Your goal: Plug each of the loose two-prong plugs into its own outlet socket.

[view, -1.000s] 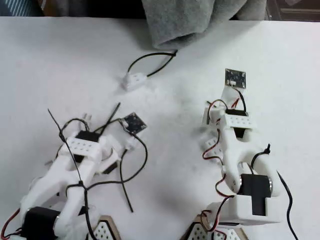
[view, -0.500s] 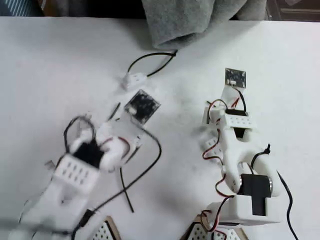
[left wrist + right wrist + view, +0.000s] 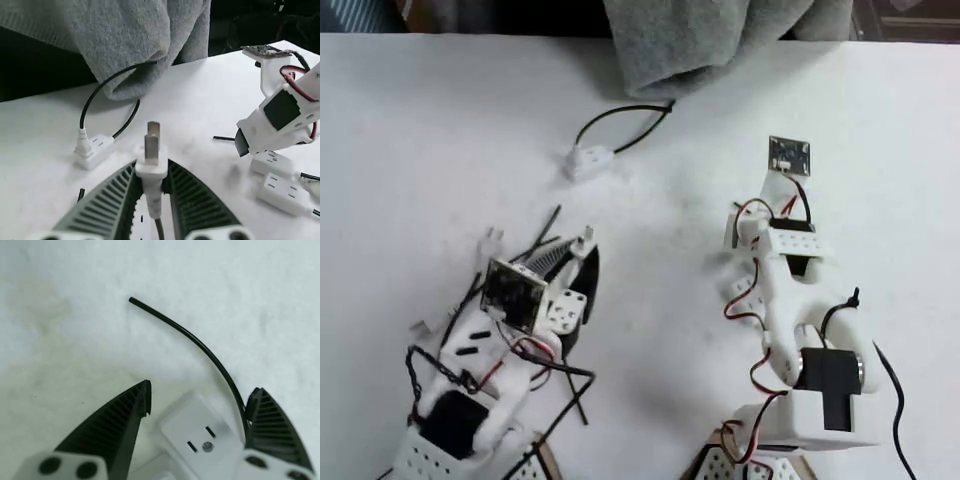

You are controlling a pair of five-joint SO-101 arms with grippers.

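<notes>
Left claw (image 3: 151,170) is clamped snug on the white two-prong plug (image 3: 151,156), gripping its body with both prongs sticking out past the fingertips. Ahead of it on the bench (image 3: 200,100) lies a white outlet socket (image 3: 94,150), near the plug but clearly apart from it, its black cord (image 3: 100,95) looping away toward the grey cloth (image 3: 130,40). Over to the right claw (image 3: 200,392): spread wide, one finger either side of a second outlet socket (image 3: 200,437), gripping nothing, while a thin black lead (image 3: 195,340) curves across the bench just beside it.
</notes>
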